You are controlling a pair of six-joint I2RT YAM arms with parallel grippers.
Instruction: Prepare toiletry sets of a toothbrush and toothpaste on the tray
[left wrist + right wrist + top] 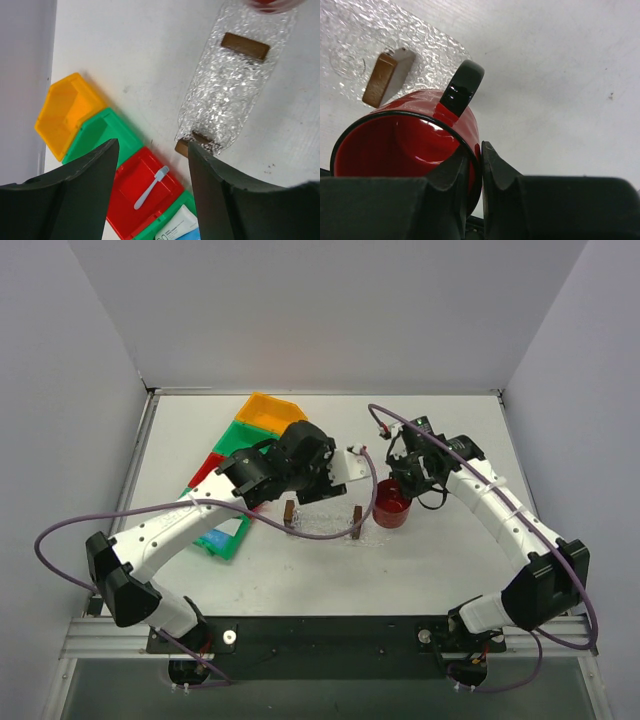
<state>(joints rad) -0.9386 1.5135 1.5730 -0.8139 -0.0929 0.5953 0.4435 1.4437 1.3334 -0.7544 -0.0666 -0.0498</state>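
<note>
A slim pale blue toothbrush (151, 181) lies in a red bin (127, 187). A whitish toothpaste tube (178, 226) and the corner of a blue tube (194, 235) lie in the green bin beside it. The clear crinkled tray (231, 82) with two brown handles lies on the table and also shows in the top view (325, 523). My left gripper (152, 145) is open and empty, high above the red bin and the tray's near end. My right gripper (480, 150) is shut on the wall of a red mug (395, 145), one finger inside and one outside.
An orange bin (268, 412), a green bin (238, 438) and the red bin (204, 470) stand in a row at the left. The red mug (392, 508) is held in the air just right of the tray's right handle (357, 516). Walls close in the table's sides.
</note>
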